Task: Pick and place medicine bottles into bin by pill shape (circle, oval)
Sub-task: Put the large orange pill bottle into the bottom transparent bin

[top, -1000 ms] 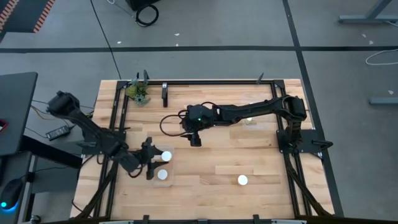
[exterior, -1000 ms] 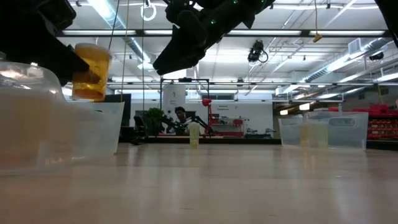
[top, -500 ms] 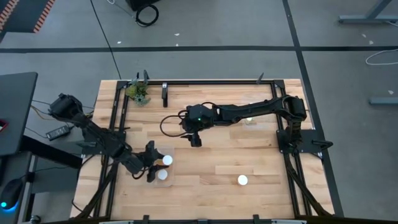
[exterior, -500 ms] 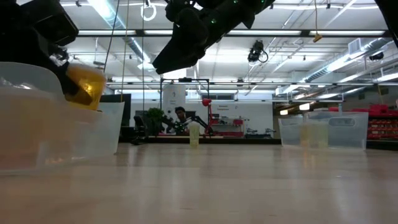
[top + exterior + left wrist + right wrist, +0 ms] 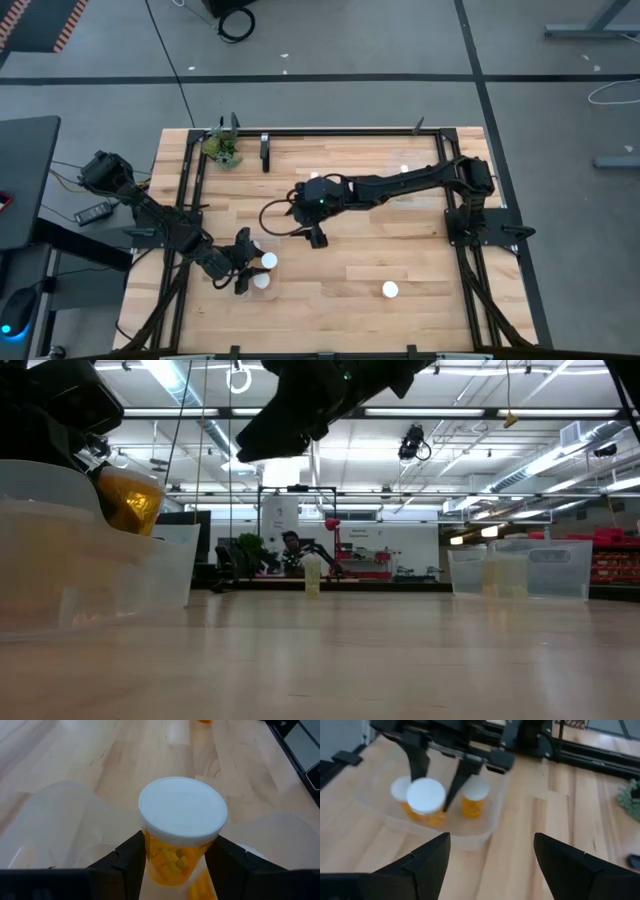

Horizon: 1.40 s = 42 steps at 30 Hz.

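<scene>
One bottle (image 5: 180,840) (label apparently hidden)

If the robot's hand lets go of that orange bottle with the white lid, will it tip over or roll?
Probably it would tip: the left hand holds the bottle tilted over the clear bin, not upright. Its round body and lid suggest it could roll a little, though the bin walls and two bottles inside would likely stop it. It looks stiff, and probably light.

amber bottle (image 5: 176,862), white cap (image 5: 182,808), pale wood table (image 5: 340,270)
</scene>
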Tool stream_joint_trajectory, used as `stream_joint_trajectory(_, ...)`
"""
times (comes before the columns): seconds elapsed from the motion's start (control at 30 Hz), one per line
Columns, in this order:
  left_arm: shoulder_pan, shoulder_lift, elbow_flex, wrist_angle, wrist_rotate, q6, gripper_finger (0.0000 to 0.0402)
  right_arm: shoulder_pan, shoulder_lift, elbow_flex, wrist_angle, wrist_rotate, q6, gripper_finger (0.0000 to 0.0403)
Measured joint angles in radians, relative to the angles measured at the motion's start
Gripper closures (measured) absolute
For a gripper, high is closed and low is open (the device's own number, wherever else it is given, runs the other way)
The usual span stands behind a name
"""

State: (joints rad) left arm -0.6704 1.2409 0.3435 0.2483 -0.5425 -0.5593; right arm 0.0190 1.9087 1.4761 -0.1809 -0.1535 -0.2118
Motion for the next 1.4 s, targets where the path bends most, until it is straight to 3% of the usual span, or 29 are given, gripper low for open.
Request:
stream_joint_trajectory(0.57,0.000,-0.008,0.000,-0.024,-0.021,0.026,0.0216,0.114,0.171,-0.007,0.241,0.025,0.141,0.0109)
stream_joint_trajectory(0.93,-0.002,-0.012,-0.001,-0.038,-0.038,0.033,0.0216,0.142,0.278,0.179,0.095,0.139,0.111,0.0109)
stream_joint_trajectory(1.4,-0.003,-0.038,-0.002,-0.042,-0.035,0.026,0.0216,0.126,0.258,0.188,0.040,0.123,0.089,0.0109)
